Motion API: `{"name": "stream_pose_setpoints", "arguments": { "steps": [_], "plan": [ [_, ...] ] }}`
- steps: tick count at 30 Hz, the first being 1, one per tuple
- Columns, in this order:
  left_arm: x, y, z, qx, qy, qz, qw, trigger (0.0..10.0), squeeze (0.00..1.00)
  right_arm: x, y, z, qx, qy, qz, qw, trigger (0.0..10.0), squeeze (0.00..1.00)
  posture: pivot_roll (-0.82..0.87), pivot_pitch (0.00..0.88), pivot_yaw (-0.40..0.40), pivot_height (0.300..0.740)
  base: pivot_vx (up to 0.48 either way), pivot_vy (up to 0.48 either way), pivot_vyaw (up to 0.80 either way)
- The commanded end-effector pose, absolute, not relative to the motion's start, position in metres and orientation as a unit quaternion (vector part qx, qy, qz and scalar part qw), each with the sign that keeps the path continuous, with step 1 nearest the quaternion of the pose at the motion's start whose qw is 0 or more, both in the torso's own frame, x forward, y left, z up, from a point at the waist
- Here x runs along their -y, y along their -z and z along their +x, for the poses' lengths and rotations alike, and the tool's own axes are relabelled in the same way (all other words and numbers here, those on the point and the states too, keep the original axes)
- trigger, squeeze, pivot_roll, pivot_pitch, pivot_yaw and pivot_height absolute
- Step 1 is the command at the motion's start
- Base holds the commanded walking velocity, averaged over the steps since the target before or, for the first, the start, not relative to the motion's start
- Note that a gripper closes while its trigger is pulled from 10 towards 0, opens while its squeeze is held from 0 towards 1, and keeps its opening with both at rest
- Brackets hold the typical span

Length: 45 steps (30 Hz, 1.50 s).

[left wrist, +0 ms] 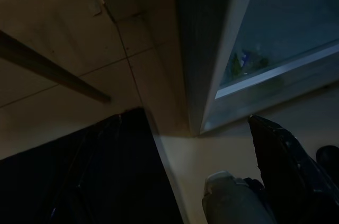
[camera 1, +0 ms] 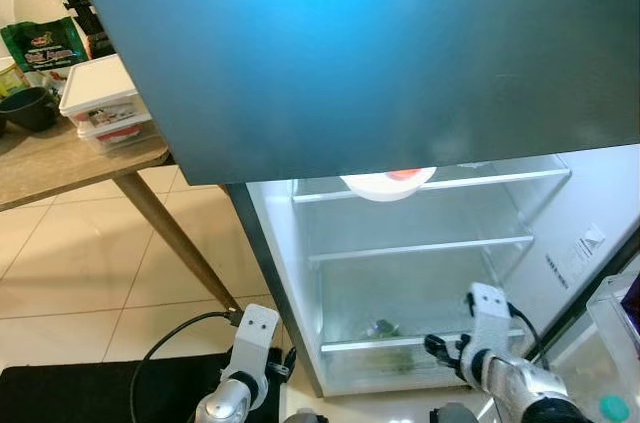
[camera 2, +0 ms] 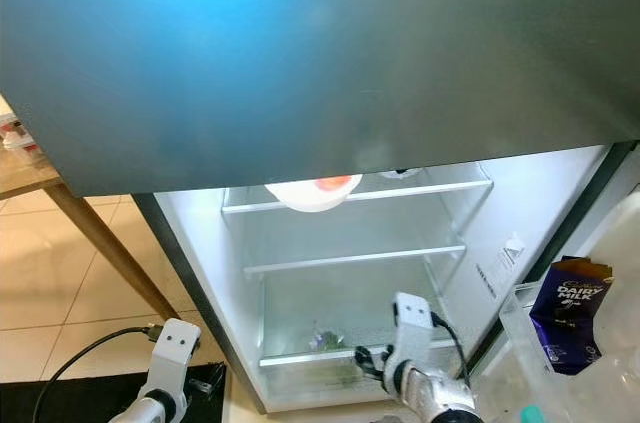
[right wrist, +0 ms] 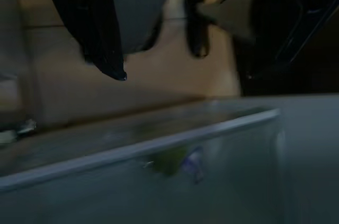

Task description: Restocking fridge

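Observation:
The fridge (camera 1: pixel 420 273) stands open below its closed dark upper door (camera 1: pixel 350 53). A white bowl (camera 1: pixel 385 183) with something red in it sits on the top glass shelf. A small green and blue item (camera 1: pixel 382 328) lies in the bottom compartment and also appears as the small item (left wrist: pixel 241 61) and, blurred, the small item (right wrist: pixel 183 163). A purple chocolate bag (camera 2: pixel 565 313) rests in the open door's bin on the right. My right gripper (camera 1: pixel 440 349) hangs low in front of the bottom shelf edge. My left gripper (camera 1: pixel 278 368) is low by the fridge's left corner.
A wooden table (camera 1: pixel 60 168) stands to the left, carrying stacked white containers (camera 1: pixel 100 103), a dark bowl (camera 1: pixel 28 108) and a green bag (camera 1: pixel 45 48). Its slanted leg (camera 1: pixel 175 238) reaches toward the fridge. A black mat (camera 1: pixel 90 393) lies on the tiled floor, and a cable hangs from my left wrist.

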State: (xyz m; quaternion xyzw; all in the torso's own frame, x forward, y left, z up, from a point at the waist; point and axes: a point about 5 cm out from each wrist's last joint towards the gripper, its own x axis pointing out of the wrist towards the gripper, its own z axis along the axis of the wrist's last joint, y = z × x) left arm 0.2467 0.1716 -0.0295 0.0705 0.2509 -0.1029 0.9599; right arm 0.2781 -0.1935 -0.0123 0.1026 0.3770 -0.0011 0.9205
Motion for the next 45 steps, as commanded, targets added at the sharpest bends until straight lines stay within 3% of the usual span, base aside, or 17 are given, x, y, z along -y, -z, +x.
{"name": "stream_pose_setpoints", "arguments": {
  "steps": [1, 5, 12, 16, 25, 32, 45],
  "plan": [
    [-0.177, 0.033, 0.242, -0.263, 0.098, 0.077, 0.957, 10.0, 0.00, 0.202, 0.013, 0.274, -0.354, 0.011, 0.061, 0.933, 10.0, 0.00, -0.09, 0.145, 0.068, 0.632, 0.000, 0.000, 0.00],
    [-0.174, 0.030, 0.244, -0.251, 0.104, 0.065, 0.960, 10.0, 0.00, 0.220, 0.019, 0.255, -0.315, 0.019, 0.007, 0.949, 10.0, 0.00, -0.09, 0.143, 0.082, 0.632, 0.000, 0.000, 0.00],
    [-0.173, 0.032, 0.243, -0.258, 0.107, 0.033, 0.960, 10.0, 0.00, 0.235, 0.036, 0.222, -0.304, 0.063, 0.047, 0.949, 10.0, 0.00, -0.09, 0.139, 0.098, 0.632, 0.000, 0.000, 0.00],
    [-0.177, 0.034, 0.241, -0.269, 0.099, 0.036, 0.957, 10.0, 0.00, 0.232, 0.041, 0.214, -0.310, 0.056, 0.026, 0.949, 10.0, 0.00, -0.09, 0.137, 0.104, 0.632, 0.000, 0.000, 0.00],
    [-0.184, 0.039, 0.235, -0.285, 0.075, 0.031, 0.955, 10.0, 0.00, 0.230, 0.046, 0.205, -0.297, 0.067, 0.067, 0.950, 10.0, 0.00, -0.08, 0.127, 0.111, 0.632, 0.000, 0.000, 0.00],
    [-0.190, 0.044, 0.227, -0.292, 0.047, 0.016, 0.955, 10.0, 0.00, 0.229, 0.051, 0.202, -0.310, 0.059, 0.055, 0.947, 10.0, 0.00, -0.08, 0.114, 0.108, 0.657, 0.000, 0.000, 0.00],
    [-0.192, 0.046, 0.223, -0.291, 0.035, 0.012, 0.956, 10.0, 0.00, 0.233, 0.054, 0.201, -0.321, 0.067, 0.045, 0.944, 10.0, 0.00, -0.09, 0.101, 0.097, 0.657, 0.000, 0.000, 0.00]
  ]
}}
